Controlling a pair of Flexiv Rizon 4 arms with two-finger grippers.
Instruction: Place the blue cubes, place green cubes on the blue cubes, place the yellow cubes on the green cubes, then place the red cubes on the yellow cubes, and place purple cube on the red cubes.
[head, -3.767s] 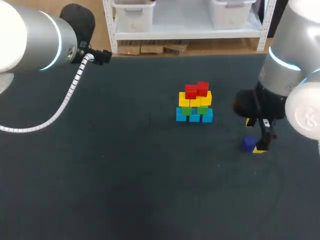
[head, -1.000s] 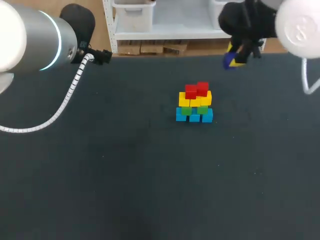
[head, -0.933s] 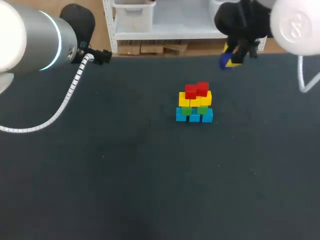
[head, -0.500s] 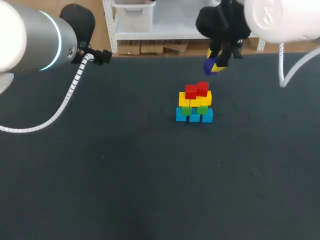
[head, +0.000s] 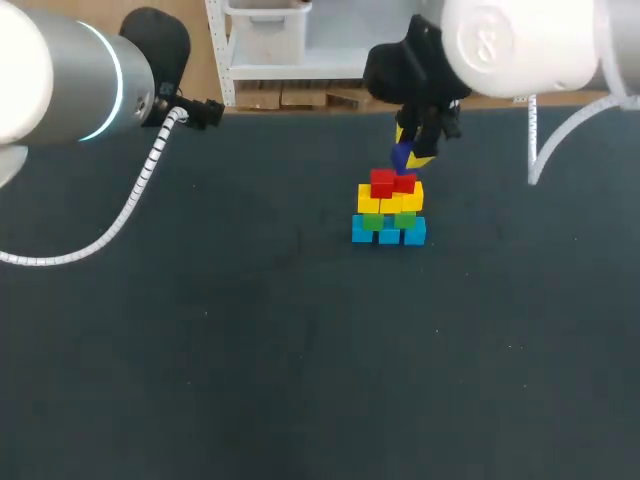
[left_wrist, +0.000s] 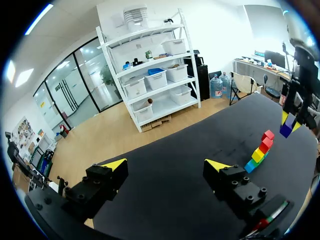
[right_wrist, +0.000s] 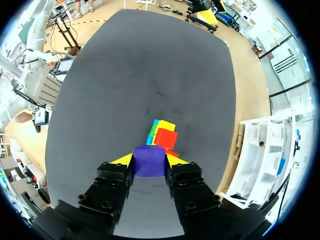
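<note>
In the head view, the purple cube (head: 401, 155) is held clamped in the right gripper (head: 415, 152) just above the red cubes (head: 392, 182), at their twelve o'clock, evidently for capping them.

In the left wrist view, the left gripper (left_wrist: 166, 165) is seen spread apart and empty, well apart from the stack (left_wrist: 259, 152), probably to leave room.

In the right wrist view, the purple cube is pinched from two sides, with the red cubes just ahead.

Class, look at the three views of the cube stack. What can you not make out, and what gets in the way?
- Right wrist view: the purple cube in the right gripper hides most of the stack; the lower layers barely show.
- Left wrist view: the stack is too small to count cubes per layer.
- Head view: the left gripper shows only in part; the right arm's black wrist covers most of the right gripper.
</note>
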